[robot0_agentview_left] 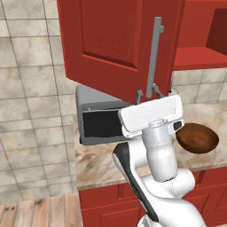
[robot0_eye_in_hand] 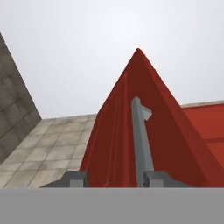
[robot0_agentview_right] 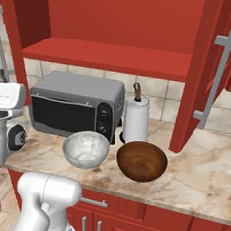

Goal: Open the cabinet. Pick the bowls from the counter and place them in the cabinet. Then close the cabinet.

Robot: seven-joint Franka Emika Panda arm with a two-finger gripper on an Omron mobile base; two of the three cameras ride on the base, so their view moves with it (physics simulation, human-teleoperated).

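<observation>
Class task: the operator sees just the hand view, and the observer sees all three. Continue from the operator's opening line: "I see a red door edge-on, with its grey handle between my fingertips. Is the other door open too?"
Observer: Yes. In the right base view the right door stands swung out, and the shelf is exposed.
Operator: Where are the bowls?
Observer: Both sit on the counter, side by side and apart. The marble bowl is on the left and the wood bowl on the right.
Operator: What stands behind them?
Observer: A toaster oven is behind the marble bowl, with a paper towel roll next to it.
</observation>
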